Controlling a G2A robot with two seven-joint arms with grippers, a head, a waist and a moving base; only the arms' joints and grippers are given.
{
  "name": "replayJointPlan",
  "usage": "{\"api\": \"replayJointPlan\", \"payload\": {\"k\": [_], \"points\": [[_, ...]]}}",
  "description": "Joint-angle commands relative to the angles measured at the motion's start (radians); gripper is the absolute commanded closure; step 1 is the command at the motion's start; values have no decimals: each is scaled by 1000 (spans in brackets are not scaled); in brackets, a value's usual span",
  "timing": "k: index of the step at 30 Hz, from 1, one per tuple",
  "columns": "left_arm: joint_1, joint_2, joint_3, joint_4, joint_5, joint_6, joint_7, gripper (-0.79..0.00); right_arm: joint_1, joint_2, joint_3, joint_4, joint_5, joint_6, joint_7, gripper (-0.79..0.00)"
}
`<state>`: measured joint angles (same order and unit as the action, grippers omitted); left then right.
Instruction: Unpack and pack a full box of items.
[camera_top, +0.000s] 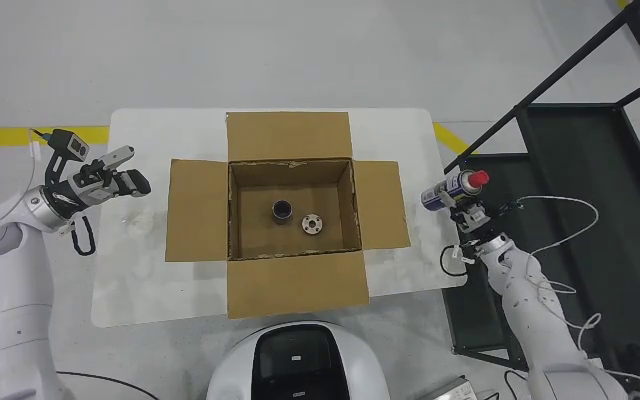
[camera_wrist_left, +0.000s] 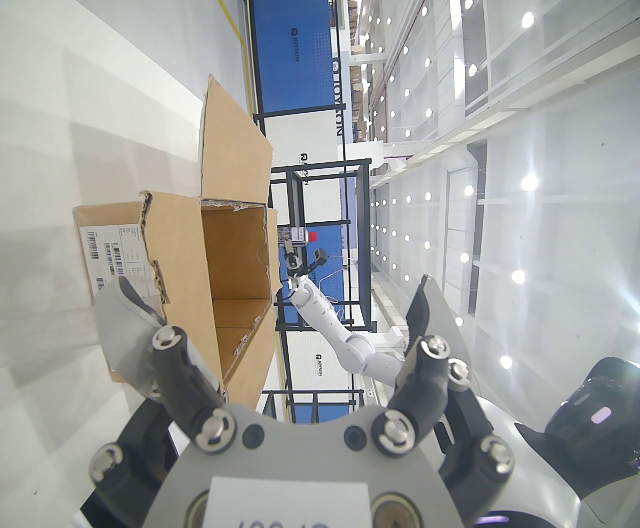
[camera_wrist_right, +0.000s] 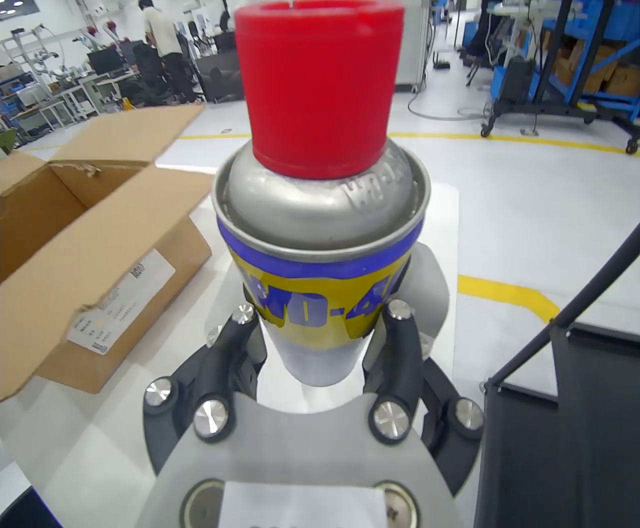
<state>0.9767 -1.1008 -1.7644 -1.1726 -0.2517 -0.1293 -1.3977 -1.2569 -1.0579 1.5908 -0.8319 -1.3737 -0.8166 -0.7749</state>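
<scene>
Right claw (camera_wrist_right: 322, 310): clenched on the spray can (camera_wrist_right: 320, 225), low on its body, over the surface's (camera_top: 150, 280) right edge.
Can axis: about upright, red cap up.
Bearing: box (camera_top: 383, 205) lies inward, just beside; dark rack (camera_top: 580, 160) close outside.
Box interior: dark ring (camera_top: 283, 210) and disc (camera_top: 313, 222) near centre, room around them.
Left claw (camera_wrist_left: 270, 287): released, empty, well apart at the left edge.
</scene>
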Motion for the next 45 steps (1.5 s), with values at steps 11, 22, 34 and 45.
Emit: {"api": "replayJointPlan", "payload": {"k": [11,22,34,45], "points": [[0,0,0,0,0,0,0,-785,-233,29,82,-671,39,-35,235,0],[0,0,0,0,0,0,0,-785,-261,21,1,-831,58,-11,373,0],[0,0,0,0,0,0,0,-785,-263,25,-6,-849,28,-44,423,0],[0,0,0,0,0,0,0,-785,-94,38,-181,-1059,-126,-196,744,0]]}}
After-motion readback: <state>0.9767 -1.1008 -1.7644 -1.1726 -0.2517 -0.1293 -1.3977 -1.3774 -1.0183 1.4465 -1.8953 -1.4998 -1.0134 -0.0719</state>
